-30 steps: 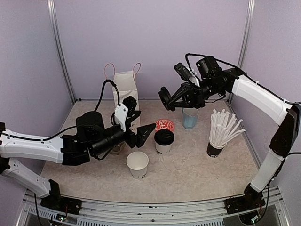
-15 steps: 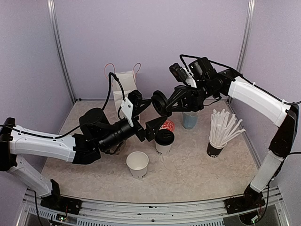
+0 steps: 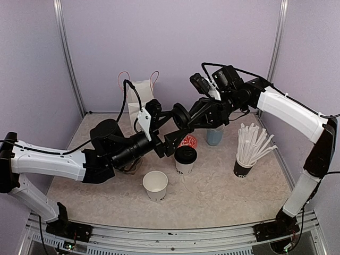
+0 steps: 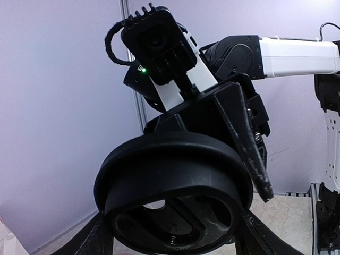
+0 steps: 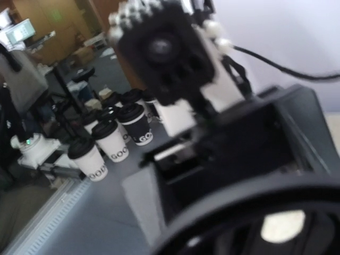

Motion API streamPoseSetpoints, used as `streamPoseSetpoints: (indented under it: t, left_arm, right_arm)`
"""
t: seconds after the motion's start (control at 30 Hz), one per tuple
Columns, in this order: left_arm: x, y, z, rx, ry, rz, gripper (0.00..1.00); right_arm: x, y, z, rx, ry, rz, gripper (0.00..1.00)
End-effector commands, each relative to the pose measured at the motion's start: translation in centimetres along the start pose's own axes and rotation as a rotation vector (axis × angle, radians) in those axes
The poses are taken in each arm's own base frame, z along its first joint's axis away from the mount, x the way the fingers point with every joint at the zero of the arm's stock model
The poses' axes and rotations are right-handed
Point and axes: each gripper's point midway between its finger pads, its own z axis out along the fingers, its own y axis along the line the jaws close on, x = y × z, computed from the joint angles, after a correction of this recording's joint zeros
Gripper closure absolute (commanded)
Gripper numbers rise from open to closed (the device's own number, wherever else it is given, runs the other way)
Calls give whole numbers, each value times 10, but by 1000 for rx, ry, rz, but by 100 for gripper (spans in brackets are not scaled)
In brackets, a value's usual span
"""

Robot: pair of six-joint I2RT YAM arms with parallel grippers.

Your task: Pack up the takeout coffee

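1. In the right wrist view, a cluster of lidded white cups (image 5: 109, 146) stands far beyond the jaws, off to one side. Black "GOO" reads on two of them, and the rest of the word curves out of sight.
2. The lidded paper cup (image 3: 185, 159) sits on the surface (image 3: 223, 196) just below both pairs of jaws. Its dark lettering near the base is too small to read.
3. The open paper cup (image 3: 155, 186) stands lower and nearer the arm bases, with no writing legible.
4. The black lid (image 4: 170, 159) hangs in mid-air, between both pairs of jaws.
5. The left gripper (image 3: 171, 129) has its jaws wide, one finger close against each side of the lid. I cannot tell whether they press it.
6. The right gripper (image 3: 186, 117) has its jaws narrow at the lid's rim. One finger (image 4: 244, 143) lies across the top edge and the other is hidden, so I cannot tell if it grips.
7. The right wrist view is blurred, and the lid there is a dark arc cut off at the bottom.
8. The paper bag (image 3: 141, 95) stands behind the left jaws, partly hidden by the arm.
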Motion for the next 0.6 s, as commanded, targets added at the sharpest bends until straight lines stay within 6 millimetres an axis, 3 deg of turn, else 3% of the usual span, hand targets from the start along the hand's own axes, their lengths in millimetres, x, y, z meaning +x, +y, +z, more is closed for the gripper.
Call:
streamPoseSetpoints:
  t: [0.0,0.13,0.23,0.4,0.57]
  left_arm:
    - [-17,7,8,-27,12,-57,31]
    - [-7,17,5,-81,215,-132,33]
    - [6,23,-9,-118,387,-190,34]
    - [38,16,-56,-113,718,-255,34]
    - [71,6,-102,-126,1024,-329,34]
  right_arm:
    - [14,-16,1,114,82,-8,67]
    - [32,-25,-21,204,127,-10,53]
    - [57,-35,-38,243,115,41,50]
    - [86,-51,-44,322,157,71,47]
    - [101,-72,-45,371,159,147,47]
